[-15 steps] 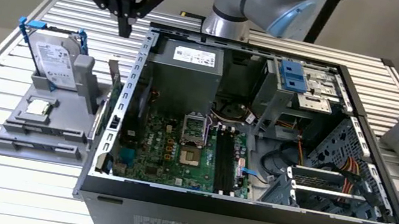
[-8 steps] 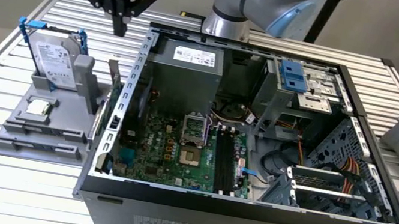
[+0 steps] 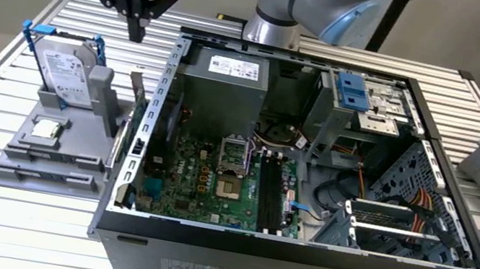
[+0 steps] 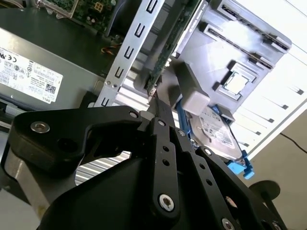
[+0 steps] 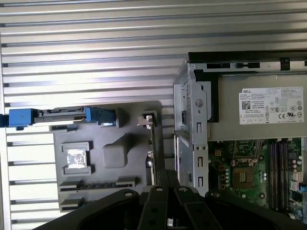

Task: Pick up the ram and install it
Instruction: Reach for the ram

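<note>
As the arm hangs above one end of the expansion card, its hand [image 3: 137,31] points down, closed and empty.

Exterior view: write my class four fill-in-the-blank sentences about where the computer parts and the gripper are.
1. The holder sits to the exterior view's ___ of the case.
2. The hard drive has a ___ frame.
3. The ram stands in the holder, ___ the case.
4. The gripper hangs ___ the holder.

Missing words: left; blue; outside; above.
</note>
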`<state>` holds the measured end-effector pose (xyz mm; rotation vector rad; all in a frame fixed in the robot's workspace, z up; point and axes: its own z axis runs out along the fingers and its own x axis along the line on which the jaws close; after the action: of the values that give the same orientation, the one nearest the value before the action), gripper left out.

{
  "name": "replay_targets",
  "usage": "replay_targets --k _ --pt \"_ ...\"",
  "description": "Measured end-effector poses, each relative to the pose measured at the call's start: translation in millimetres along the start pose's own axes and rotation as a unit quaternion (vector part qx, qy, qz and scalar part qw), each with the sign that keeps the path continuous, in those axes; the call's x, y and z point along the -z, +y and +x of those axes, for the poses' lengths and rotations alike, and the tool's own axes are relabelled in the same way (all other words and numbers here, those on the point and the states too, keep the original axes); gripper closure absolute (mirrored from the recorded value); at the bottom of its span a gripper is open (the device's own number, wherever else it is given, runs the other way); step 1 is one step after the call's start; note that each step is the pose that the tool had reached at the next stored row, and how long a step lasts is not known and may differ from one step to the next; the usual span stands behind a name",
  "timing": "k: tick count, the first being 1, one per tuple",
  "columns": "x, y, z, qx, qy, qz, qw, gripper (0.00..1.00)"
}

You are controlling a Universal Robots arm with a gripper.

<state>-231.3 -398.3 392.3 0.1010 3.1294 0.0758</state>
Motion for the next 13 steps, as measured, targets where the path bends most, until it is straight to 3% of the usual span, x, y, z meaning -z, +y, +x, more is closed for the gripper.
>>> replay_targets --k 3,13 --pt "0.1 -0.1 1.0 0.000 0.0025 0.0003 1.00000 1.00" --pt "0.0 0.5 3.0 0.000 0.0038 0.0003 0.99999 1.00"
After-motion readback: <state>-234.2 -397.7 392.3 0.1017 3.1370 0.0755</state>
